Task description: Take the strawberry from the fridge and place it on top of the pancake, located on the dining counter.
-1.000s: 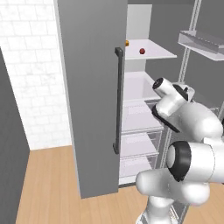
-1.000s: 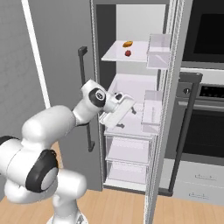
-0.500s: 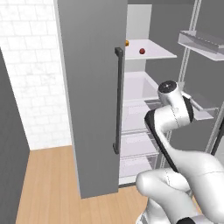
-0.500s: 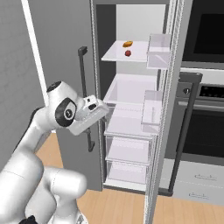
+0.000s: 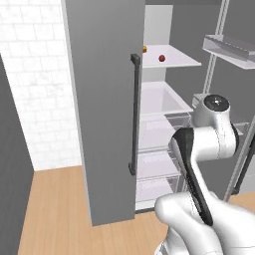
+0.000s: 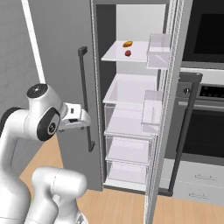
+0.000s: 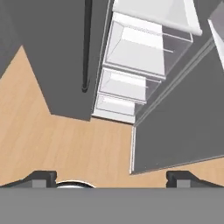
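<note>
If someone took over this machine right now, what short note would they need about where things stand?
Pincer: open and empty, seen in the hand view pointing down at the wood floor in front of the fridge.
Strawberry: on the top white shelf inside the fridge, just in front of a small orange item.
Done: one fridge door stands open, so the shelves are reachable.
Left: raise the arm to the top shelf, pick the strawberry, then carry it to the pancake on the dining counter.
</note>
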Robot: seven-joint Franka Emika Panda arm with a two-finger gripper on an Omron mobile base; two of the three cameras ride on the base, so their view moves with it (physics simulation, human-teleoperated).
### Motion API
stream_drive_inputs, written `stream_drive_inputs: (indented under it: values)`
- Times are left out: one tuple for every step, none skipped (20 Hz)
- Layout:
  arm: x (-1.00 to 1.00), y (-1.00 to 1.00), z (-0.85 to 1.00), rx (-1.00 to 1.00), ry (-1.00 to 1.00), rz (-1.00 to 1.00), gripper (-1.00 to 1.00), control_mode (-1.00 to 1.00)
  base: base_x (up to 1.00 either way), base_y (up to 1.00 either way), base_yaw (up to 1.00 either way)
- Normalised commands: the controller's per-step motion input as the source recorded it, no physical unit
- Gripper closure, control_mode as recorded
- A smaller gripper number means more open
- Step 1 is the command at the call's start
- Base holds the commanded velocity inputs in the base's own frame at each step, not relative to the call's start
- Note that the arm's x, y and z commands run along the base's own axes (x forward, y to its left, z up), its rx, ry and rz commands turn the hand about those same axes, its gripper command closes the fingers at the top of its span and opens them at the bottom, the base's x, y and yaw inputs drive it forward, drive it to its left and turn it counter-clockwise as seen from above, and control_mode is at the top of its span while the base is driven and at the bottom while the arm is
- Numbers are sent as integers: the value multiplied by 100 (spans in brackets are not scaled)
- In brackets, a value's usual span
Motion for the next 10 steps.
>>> stream_drive_inputs:
  values:
    - [-47, 26, 14, 38, 12, -37, -100, -100, 0, 0, 0]
    - [-35, 15, 0, 31, 24, -41, -100, -100, 0, 0, 0]
    - [-34, 0, 6, 29, 26, -36, -100, -100, 0, 0, 0]
    - [-33, 0, 9, 27, 26, -34, -100, -100, 0, 0, 0]
    - [-39, 0, 12, 26, 22, -30, -100, -100, 0, 0, 0]
    - [-49, 0, 16, 26, 17, -28, -100, -100, 0, 0, 0]
    - [-56, 0, 24, 15, 8, -23, -100, -100, 0, 0, 0]
    - [-52, 9, 31, 0, 0, -20, -100, -100, 0, 0, 0]
    - [-61, 4, 29, 0, 0, -17, -100, -100, 0, 0, 0]
    - [-56, 0, 24, 0, 0, -13, -100, -100, 0, 0, 0]
